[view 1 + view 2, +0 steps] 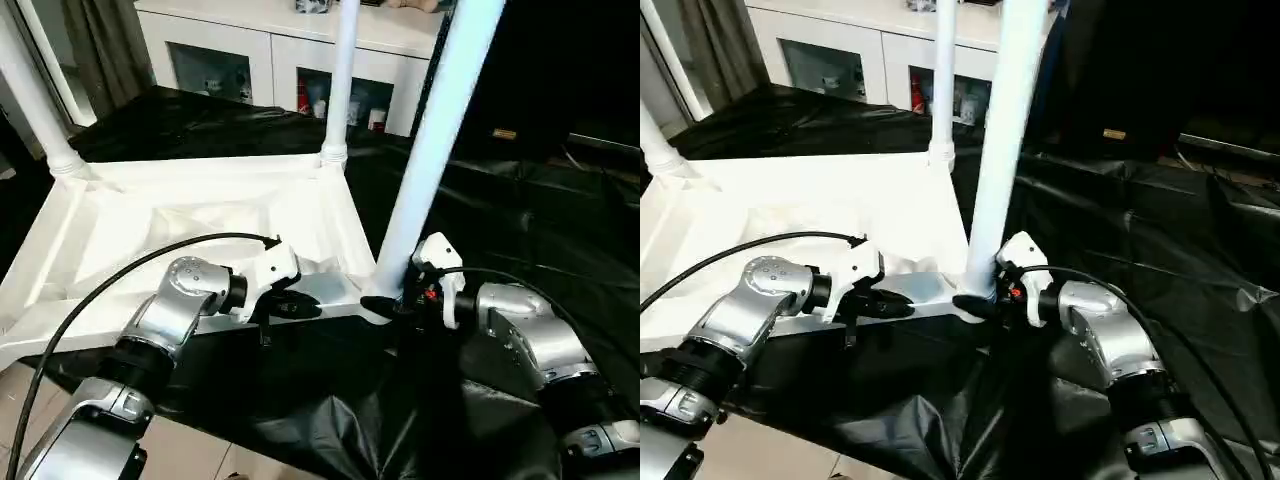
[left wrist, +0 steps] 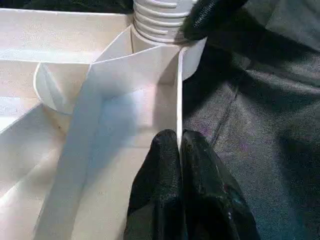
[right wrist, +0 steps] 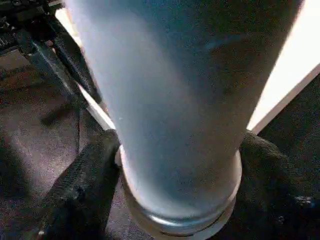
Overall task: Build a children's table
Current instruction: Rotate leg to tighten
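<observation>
The tabletop point(image 1: 180, 240) lies upside down on black sheeting point(image 1: 520, 220), three legs standing in its corner sockets. The left gripper point(image 2: 179, 150) pinches the thin near rim, fingers almost together. The right gripper point(image 3: 175, 165) clasps the base of the nearest leg point(image 1: 430, 140), one finger point(image 3: 80, 185) on each side.

The white plastic square tabletop point(image 1: 190, 235) lies ribbed side up on black sheeting point(image 1: 540, 220), with three long white cylindrical legs point(image 1: 430, 140) standing in its corner sockets. The left pincer point(image 1: 290, 305) pinches the tabletop's near rim. The right pincer point(image 1: 392, 303) sits at the nearest leg's base, apparently gripping it, though its black fingers blur into the dark sheeting.
</observation>
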You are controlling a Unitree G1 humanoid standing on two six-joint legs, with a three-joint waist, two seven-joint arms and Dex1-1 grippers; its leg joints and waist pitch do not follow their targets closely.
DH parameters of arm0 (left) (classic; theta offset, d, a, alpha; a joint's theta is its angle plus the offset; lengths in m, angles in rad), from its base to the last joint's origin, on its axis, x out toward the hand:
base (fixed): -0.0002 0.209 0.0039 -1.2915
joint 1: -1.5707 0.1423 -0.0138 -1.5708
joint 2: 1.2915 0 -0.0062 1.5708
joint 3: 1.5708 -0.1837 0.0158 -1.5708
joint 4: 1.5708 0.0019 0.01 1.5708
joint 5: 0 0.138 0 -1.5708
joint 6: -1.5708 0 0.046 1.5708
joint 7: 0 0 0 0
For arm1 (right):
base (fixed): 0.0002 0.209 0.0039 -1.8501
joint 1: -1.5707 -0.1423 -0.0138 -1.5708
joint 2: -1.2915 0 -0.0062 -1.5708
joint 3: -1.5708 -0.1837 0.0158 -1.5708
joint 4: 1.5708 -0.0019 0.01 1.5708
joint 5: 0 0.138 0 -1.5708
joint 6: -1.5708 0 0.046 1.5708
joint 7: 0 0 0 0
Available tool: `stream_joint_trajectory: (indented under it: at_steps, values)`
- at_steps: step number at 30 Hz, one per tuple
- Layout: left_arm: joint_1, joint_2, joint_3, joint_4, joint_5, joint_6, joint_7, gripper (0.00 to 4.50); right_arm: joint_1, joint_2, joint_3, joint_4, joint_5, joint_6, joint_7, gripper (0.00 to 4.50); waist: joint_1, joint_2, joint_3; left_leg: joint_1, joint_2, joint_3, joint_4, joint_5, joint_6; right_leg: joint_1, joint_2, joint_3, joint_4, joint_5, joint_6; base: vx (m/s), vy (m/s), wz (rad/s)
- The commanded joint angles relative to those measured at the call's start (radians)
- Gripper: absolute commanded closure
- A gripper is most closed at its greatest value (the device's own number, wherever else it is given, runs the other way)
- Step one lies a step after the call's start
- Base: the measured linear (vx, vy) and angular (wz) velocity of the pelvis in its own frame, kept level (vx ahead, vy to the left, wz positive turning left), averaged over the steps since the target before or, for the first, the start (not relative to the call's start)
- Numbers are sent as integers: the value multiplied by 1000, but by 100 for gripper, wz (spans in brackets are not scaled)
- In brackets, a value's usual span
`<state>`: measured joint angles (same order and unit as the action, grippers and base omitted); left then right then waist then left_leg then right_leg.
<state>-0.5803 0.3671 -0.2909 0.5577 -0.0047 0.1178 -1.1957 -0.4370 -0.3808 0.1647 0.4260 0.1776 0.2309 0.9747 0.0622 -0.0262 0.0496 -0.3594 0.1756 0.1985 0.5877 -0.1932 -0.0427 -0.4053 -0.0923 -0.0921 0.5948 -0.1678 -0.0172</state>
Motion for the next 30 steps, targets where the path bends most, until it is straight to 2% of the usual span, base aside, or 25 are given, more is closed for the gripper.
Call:
stream_joint_trajectory:
  at_steps: [1,6,7,8,9,11,15,16,18,21,22,24,25,26,30]
  values:
    - [7,-18,12,-15,-37,-14,-9,450,2,-3,7,-11,-3,-4,14,147,1,-9,-60,7,62,-26,-68,-192,39,50,-72,60,-72,-287,-200,0,0,0]
    - [7,-20,15,-13,-37,-12,-5,450,6,5,8,1,-10,-8,1,168,1,-8,-61,8,62,-26,-67,-186,41,50,-73,60,-71,-279,-202,0,0,0]
    - [3,-33,24,-3,-33,-7,30,450,2,26,-18,35,-15,-16,-65,169,0,-8,-61,8,62,-25,-67,-188,40,49,-72,60,-71,-279,-203,0,0,0]
    - [3,-33,24,-3,-33,-7,30,450,2,26,-18,35,-15,-16,-65,169,-1,-8,-58,7,61,-26,-68,-198,36,48,-73,60,-74,-293,-202,0,0,0]
    - [-8,-51,35,19,-23,-1,82,450,-7,51,-50,79,-19,-23,-146,170,-1,-9,-59,8,61,-26,-68,-202,32,48,-73,59,-74,-302,-199,0,0,0]
    - [-17,-62,41,35,-16,2,115,450,-13,79,-82,121,-24,-26,-238,170,-5,-7,-59,11,61,-29,-70,-220,14,46,-75,59,-79,-344,-190,0,0,0]
    - [-90,-140,61,149,44,25,350,450,-25,165,-159,199,-33,-11,-504,171,-12,-8,-56,13,57,-28,-70,-240,3,42,-72,59,-85,-379,-174,0,0,0]
    - [-114,-183,73,182,50,49,434,450,-27,207,-178,220,-40,-2,-607,171,-10,-9,-58,19,56,-27,-69,-241,-8,38,-72,59,-89,-393,-164,0,0,0]
    - [-120,-201,71,186,51,62,452,450,-30,229,-183,227,-42,1,-649,171,-7,-8,-59,19,57,-28,-69,-239,-7,40,-73,59,-88,-387,-164,0,0,0]
    - [-129,-224,57,196,66,69,480,450,-39,264,-181,239,-50,-13,-694,171,-6,-6,-61,13,55,-26,-69,-214,13,44,-71,60,-83,-322,-171,0,0,0]
    - [-134,-233,46,206,82,70,492,450,-50,289,-174,245,-54,-35,-703,171,-6,-1,-62,13,55,-25,-69,-215,16,43,-71,61,-82,-314,-174,0,0,0]
    - [-137,-236,44,212,85,64,486,450,-56,298,-172,247,-49,-53,-692,171,-8,-3,-61,11,55,-27,-70,-230,17,46,-72,59,-84,-327,-172,0,0,0]
    - [-138,-237,43,215,85,59,482,450,-60,302,-171,249,-44,-64,-684,136,-8,-3,-60,11,56,-27,-71,-234,18,46,-72,59,-85,-332,-170,0,0,0]
    - [-142,-236,42,223,88,44,477,450,-64,305,-174,247,-45,-78,-685,136,-9,-4,-60,11,56,-27,-72,-241,18,45,-71,59,-87,-341,-167,0,0,0]
    - [-134,-217,37,216,79,-2,420,450,-69,291,-176,227,-35,-95,-638,79,-9,-4,-59,10,56,-30,-74,-260,18,47,-72,58,-89,-370,-155,0,0,0]
